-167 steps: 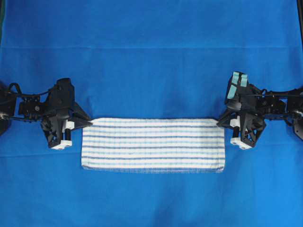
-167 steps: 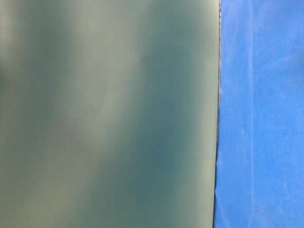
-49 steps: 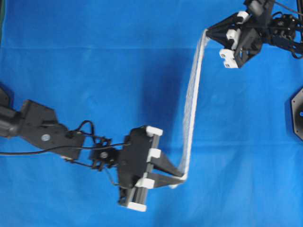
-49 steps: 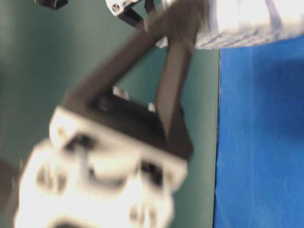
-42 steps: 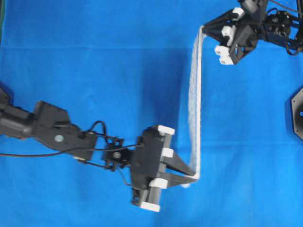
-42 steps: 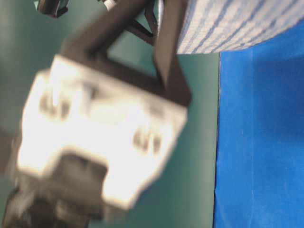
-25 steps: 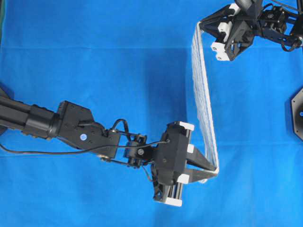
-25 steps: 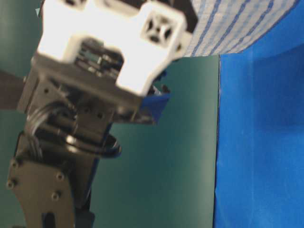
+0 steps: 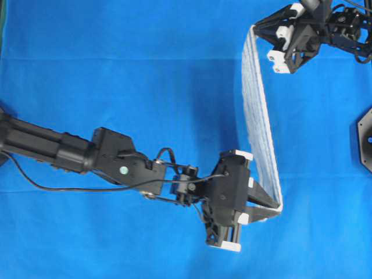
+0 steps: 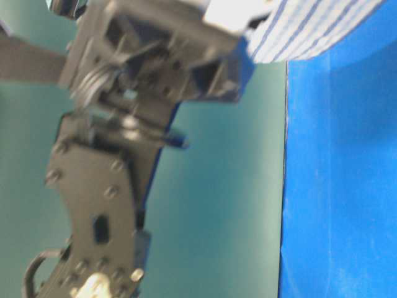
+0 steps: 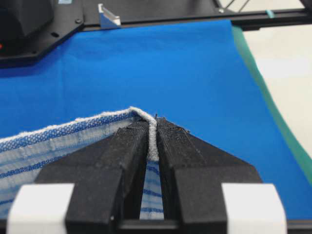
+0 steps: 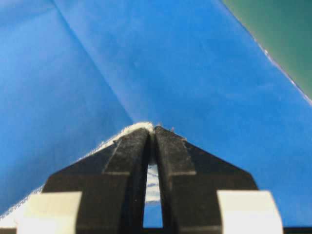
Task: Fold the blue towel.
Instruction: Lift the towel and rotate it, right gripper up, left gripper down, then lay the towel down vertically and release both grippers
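The blue towel (image 9: 258, 110), white terry with thin blue stripes, hangs lifted off the table, stretched edge-on between both grippers on the right of the overhead view. My left gripper (image 9: 278, 206) is shut on its near corner; the pinched edge shows between the jaws in the left wrist view (image 11: 152, 136). My right gripper (image 9: 254, 26) is shut on the far corner at the top right; the hem shows at the jaw tips in the right wrist view (image 12: 152, 129). A striped piece of towel (image 10: 310, 28) shows at the top of the table-level view.
The plain blue cloth (image 9: 116, 70) covers the table. The left arm (image 9: 70, 151) reaches across from the left edge. A black base plate (image 9: 365, 136) sits at the right edge. The left arm's body (image 10: 105, 186) blocks much of the table-level view.
The towel has been lifted off the table by both corners. In the last second my left gripper carried its corner right; the right gripper stayed near the top right.
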Controlling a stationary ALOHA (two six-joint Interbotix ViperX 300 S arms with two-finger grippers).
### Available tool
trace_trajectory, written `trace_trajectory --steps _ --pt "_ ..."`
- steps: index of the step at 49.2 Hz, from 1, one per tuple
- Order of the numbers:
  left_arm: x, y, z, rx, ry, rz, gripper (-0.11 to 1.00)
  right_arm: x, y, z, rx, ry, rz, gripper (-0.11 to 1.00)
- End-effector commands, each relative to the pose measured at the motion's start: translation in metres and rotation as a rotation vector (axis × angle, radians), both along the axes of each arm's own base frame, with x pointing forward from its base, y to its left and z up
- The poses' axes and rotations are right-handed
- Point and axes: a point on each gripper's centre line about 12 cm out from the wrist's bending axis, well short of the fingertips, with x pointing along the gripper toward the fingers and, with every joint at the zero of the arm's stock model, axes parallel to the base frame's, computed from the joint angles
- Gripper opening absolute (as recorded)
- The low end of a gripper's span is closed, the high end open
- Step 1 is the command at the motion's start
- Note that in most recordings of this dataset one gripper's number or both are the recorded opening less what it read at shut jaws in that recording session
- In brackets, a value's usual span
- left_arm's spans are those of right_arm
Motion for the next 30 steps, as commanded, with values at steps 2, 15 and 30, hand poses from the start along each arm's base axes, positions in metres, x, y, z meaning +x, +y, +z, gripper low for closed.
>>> trace_trajectory --steps 2,15,30 --pt "0.009 0.001 0.016 -0.006 -0.06 0.004 0.04 -0.004 -0.001 0.005 -0.004 -0.005 -0.008 0.07" --pt "0.003 0.006 -0.006 -0.006 -0.029 0.012 0.04 0.005 -0.006 -0.017 0.037 0.062 -0.007 0.07" --pt "-0.051 0.001 -0.032 -0.064 0.025 0.0 0.04 0.055 -0.012 -0.035 0.055 0.103 0.049 0.07"
